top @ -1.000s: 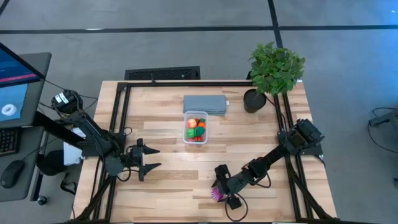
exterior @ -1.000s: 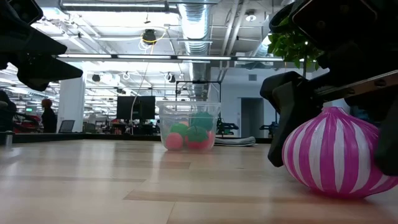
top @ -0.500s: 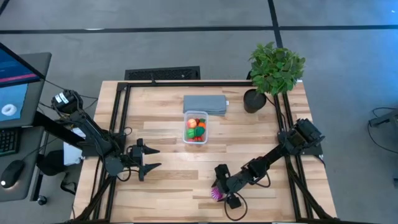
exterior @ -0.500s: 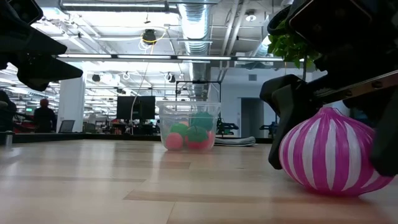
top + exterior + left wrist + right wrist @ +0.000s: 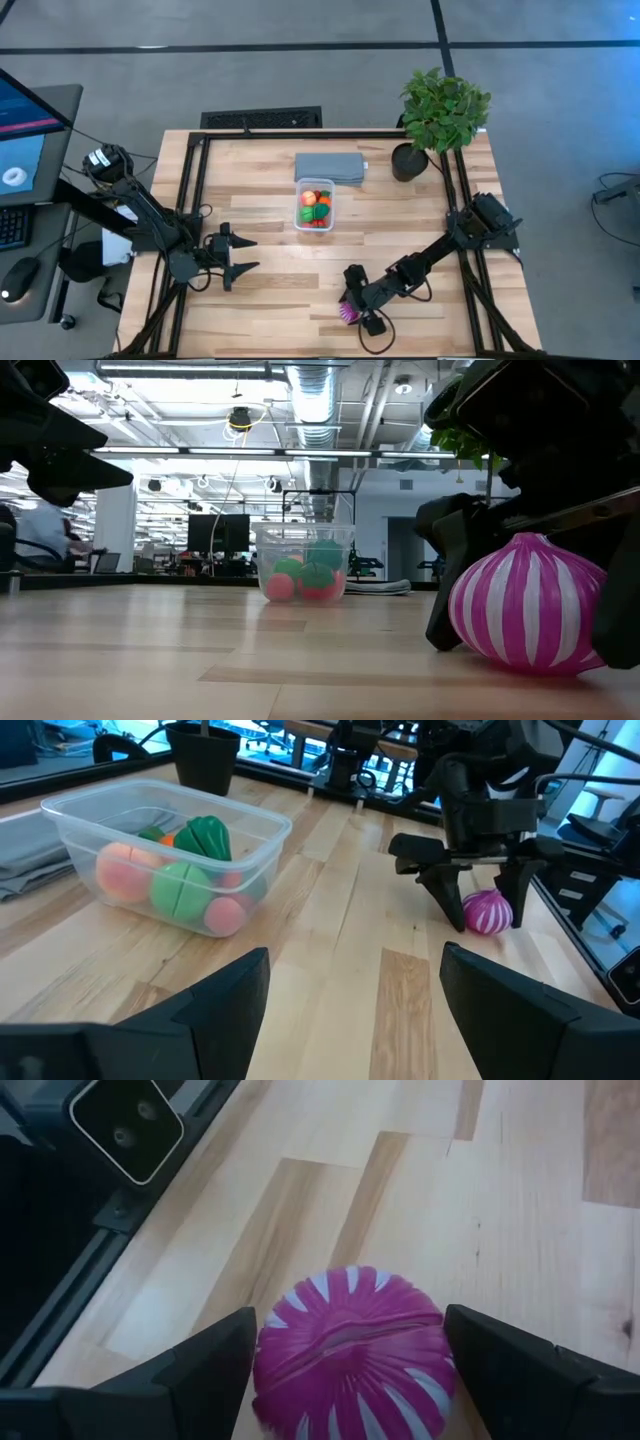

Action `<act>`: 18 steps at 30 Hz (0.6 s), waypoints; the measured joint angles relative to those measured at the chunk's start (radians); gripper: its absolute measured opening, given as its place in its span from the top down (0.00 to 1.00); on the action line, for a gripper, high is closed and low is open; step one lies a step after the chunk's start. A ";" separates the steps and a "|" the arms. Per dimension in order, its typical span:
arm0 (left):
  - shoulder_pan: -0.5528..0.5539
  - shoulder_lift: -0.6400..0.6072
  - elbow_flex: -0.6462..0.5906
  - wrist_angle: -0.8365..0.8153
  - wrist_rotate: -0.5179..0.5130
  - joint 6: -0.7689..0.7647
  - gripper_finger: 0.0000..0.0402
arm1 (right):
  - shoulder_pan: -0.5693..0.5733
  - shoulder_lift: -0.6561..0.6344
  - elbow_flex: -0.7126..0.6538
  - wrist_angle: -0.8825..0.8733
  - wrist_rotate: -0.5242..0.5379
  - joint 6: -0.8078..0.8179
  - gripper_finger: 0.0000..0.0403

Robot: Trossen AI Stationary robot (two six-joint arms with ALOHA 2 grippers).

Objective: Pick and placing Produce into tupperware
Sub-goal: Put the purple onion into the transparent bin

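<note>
Fingers [image 5: 215, 1370] of the right gripper [image 5: 352, 312] were spread to either side of the pink-and-white striped toy onion [image 5: 525, 605], which rested on the wooden table [image 5: 270, 295] near its front edge, though contact could not be made out, while the left gripper [image 5: 238, 257] was held partly open and empty above the table's left side. Well apart from the onion, the clear tupperware [image 5: 314, 209] was seen mid-table, filled with red, green and orange produce [image 5: 180, 880], just in front of a grey pad [image 5: 330, 167] and near a potted plant [image 5: 440, 115]. Only in the low view was an office room with ceiling pipes and a seated person [image 5: 40, 535] shown beyond the table.
</note>
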 joint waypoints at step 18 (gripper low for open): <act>0.000 0.000 0.000 -0.003 0.000 -0.004 0.30 | -0.001 0.001 0.000 -0.009 0.001 0.000 0.27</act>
